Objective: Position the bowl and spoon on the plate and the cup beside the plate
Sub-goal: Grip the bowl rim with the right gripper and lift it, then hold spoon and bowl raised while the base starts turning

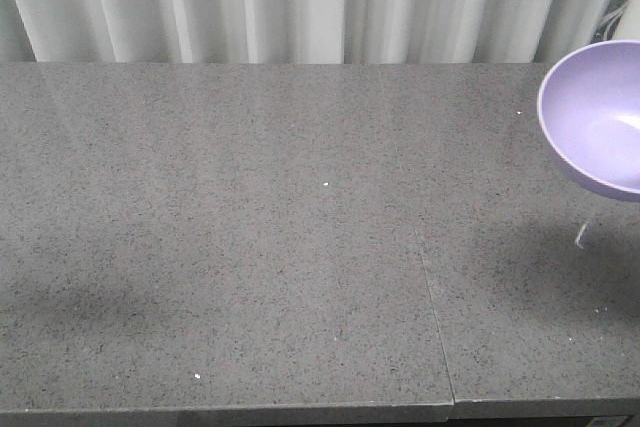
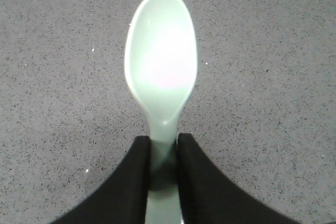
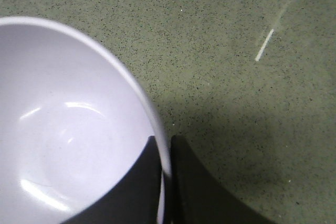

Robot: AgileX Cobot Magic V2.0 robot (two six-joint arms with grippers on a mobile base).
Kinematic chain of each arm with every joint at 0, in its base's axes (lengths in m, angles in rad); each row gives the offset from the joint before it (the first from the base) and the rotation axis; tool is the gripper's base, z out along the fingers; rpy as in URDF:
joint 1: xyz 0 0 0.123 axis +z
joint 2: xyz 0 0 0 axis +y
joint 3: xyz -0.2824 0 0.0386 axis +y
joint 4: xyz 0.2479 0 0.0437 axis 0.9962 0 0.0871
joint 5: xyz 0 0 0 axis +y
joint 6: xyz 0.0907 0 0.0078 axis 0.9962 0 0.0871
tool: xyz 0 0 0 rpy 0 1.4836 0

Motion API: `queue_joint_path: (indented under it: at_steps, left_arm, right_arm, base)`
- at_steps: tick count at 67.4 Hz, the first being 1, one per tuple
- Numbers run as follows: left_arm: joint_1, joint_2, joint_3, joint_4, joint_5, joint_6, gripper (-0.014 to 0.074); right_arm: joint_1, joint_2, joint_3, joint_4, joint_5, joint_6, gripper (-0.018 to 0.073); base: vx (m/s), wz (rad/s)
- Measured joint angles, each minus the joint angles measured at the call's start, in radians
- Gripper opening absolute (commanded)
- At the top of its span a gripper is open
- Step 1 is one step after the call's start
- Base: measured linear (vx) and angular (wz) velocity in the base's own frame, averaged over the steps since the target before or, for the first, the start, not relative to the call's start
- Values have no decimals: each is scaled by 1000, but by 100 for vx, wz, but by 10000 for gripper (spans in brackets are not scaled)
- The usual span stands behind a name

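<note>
The lavender bowl (image 1: 600,112) hangs tilted above the grey table at the right edge of the front view. In the right wrist view my right gripper (image 3: 165,148) is shut on the bowl (image 3: 68,129) at its rim, one finger inside and one outside. The mint-green spoon (image 2: 161,61) fills the left wrist view, bowl end pointing away. My left gripper (image 2: 163,142) is shut on its handle above the table. Neither gripper shows in the front view. The plate and the cup are out of view.
The speckled grey table (image 1: 250,247) has a seam (image 1: 435,317) running to its front edge at the right. A white curtain (image 1: 300,2) hangs behind it. A short white mark (image 3: 264,44) lies on the tabletop near the bowl.
</note>
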Motion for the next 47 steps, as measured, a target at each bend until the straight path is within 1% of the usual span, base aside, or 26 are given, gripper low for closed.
queue_joint_path:
  at_steps: [21, 47]
  left_arm:
    - [0, 0, 0, 0, 0, 0, -6]
    - [0, 0, 0, 0, 0, 0, -6]
  right_arm:
    - [0, -142, 0, 0, 88, -1, -6]
    - [0, -164, 0, 0, 104, -1, -6]
  base:
    - [0, 0]
    - [0, 0]
